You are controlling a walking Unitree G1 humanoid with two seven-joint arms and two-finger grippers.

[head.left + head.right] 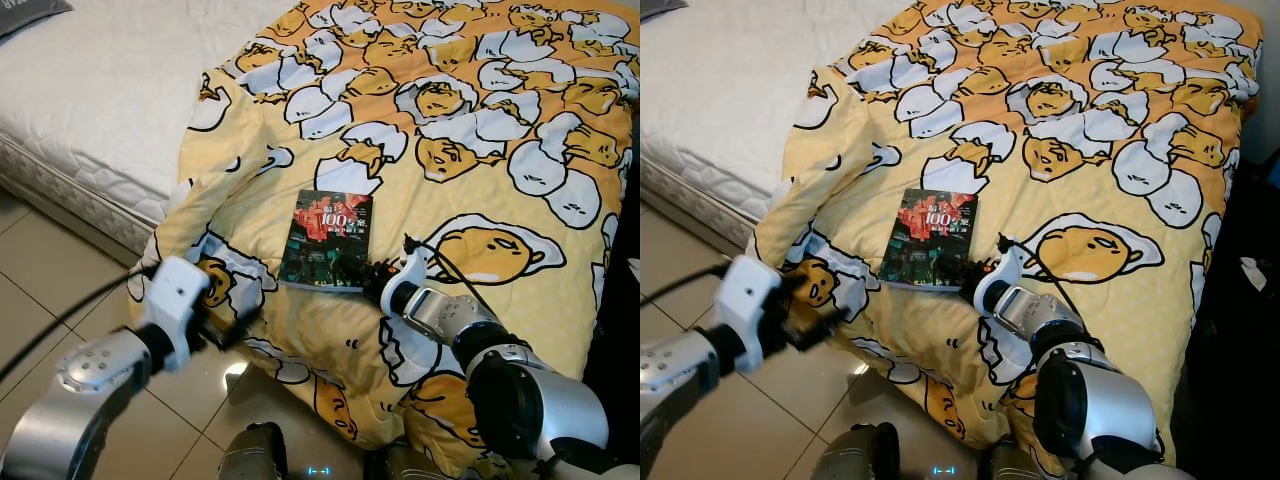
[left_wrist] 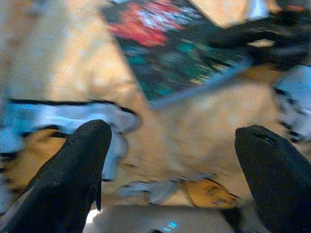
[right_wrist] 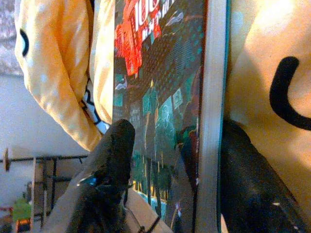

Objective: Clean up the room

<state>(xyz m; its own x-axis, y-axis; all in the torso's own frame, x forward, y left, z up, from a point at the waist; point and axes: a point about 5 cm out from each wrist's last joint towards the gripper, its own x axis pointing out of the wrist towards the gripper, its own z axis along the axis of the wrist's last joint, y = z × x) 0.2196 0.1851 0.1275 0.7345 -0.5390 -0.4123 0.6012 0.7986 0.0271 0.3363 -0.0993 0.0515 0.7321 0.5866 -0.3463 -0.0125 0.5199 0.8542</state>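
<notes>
1. Scene: a paperback book [image 1: 328, 240] with a dark cover and red lettering lies flat on a yellow blanket [image 1: 480, 130] printed with egg characters. It sits near the blanket's lower edge, where the cloth drapes off the bed [image 1: 90, 90] toward the tiled floor [image 1: 40, 310].
2. Right gripper [image 1: 362, 272]: I have it at the book's near corner. In the right wrist view the jaws straddle the book's edge, one finger [image 3: 114, 150] over the cover, the other on the blanket side under the page block. They look still open around the book, and I judge the reach shallow.
3. Left gripper [image 1: 232, 328]: it hovers beside the draped blanket edge, below and to the left of the book. The left wrist view is blurred, but it shows the jaws spread with nothing between them.
4. Handling estimate: the book looks thin and light, stiff across the cover but likely to flex or fan open if lifted by one corner. The glossy cover may slip.
5. Grip plan: I would seat the jaws deeper across the long edge near the spine, cover and pages together, since the soft blanket gives underneath.
6. Risk: snagging blanket cloth in the lower jaw.
</notes>
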